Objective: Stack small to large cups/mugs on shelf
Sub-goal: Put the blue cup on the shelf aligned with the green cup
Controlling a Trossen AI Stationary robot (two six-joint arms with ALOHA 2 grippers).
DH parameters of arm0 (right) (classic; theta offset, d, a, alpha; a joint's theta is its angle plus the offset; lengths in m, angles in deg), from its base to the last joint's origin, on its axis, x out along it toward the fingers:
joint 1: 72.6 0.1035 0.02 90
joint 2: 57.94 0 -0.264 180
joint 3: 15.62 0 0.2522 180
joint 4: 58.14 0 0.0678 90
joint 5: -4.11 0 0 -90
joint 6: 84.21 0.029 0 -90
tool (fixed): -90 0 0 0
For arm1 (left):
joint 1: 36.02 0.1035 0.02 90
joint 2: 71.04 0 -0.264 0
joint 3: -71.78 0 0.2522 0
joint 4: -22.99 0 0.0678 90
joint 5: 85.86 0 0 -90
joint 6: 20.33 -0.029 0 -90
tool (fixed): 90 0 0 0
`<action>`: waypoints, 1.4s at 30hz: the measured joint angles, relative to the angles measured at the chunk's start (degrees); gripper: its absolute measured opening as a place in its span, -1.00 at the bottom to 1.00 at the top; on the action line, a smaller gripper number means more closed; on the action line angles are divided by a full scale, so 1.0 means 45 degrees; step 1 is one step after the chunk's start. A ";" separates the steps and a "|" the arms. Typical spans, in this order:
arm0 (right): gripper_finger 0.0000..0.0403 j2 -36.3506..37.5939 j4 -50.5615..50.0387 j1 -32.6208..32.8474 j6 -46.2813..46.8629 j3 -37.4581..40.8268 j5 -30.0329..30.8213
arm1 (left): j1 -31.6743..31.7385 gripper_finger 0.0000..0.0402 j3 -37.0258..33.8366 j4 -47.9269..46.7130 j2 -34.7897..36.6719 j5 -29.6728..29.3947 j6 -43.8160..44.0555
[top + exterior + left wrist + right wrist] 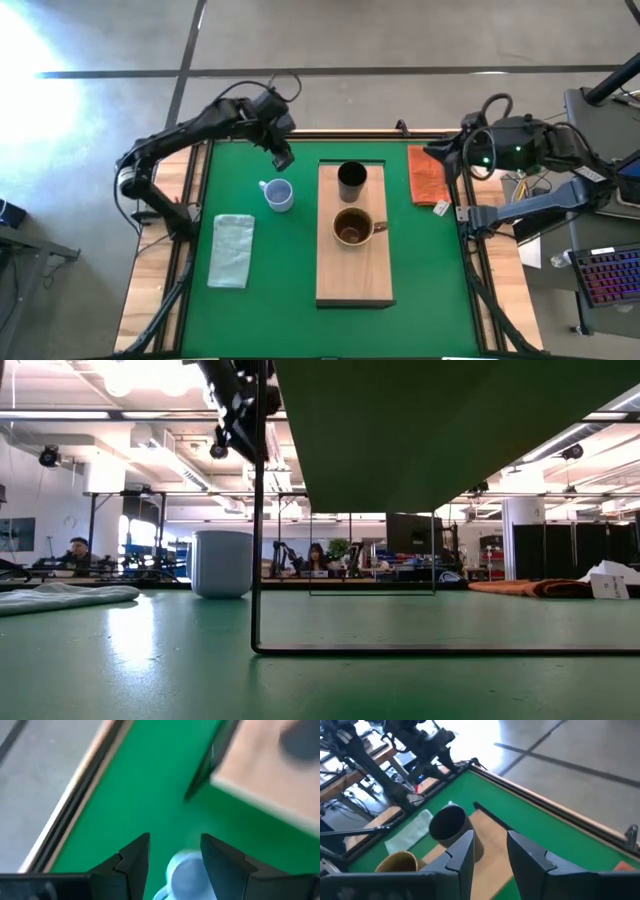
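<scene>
High view showed the left pincer (pixel 283 158) hovering at about eleven o'clock from the blue mug (pixel 279 194), fingers partly open and empty in its wrist view, with the mug (pixel 187 875) just below them. That mug stood on the green worktop (pixel 440 270), just beside the shelf (pixel 355 285) at its nine o'clock. The tumbler (pixel 351 178) and brown mug (pixel 352 227) stood on the shelf, apart from each other.

The likely risk was a skewed descent: a finger could clip the rim or the handle and tip the mug, or push it against the shelf edge (the glazed wall looked slick). The tumbler was a plain dark cylinder; the shelf was flat pale wood on thin legs. The right pincer (pixel 440 155) waited, open, over the orange cloth (pixel 426 176).
</scene>
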 joint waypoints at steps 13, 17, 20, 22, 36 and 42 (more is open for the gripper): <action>-0.46 -0.0693 -0.0074 0.0012 0.0686 0.0043 0.1039 | 0.1143 -0.19 -0.0363 -0.1742 -0.1827 0.0051 -0.3965; -0.46 -0.1068 -0.0086 0.0010 0.1051 0.0043 0.1030 | 0.1430 -0.19 -0.0528 -0.2101 -0.2239 0.0958 -0.4517; -0.46 -0.1214 -0.0081 0.0010 0.1064 0.0043 0.1021 | 0.1395 -0.19 -0.0760 -0.2083 -0.2265 0.1530 -0.4845; -0.46 -0.1242 -0.0084 0.0010 0.1127 0.0043 0.1020 | 0.1329 -0.19 -0.0913 -0.2101 -0.2220 0.1600 -0.5224; -0.46 -0.1127 -0.0187 0.0014 0.1019 0.0043 0.1326 | 0.0974 -0.19 -0.2511 -0.1522 -0.2098 0.1625 -0.4547; -0.46 -0.1138 -0.0448 0.0014 0.0998 0.0043 0.1331 | 0.0493 -0.19 -0.3009 -0.0792 -0.2079 0.1703 -0.4134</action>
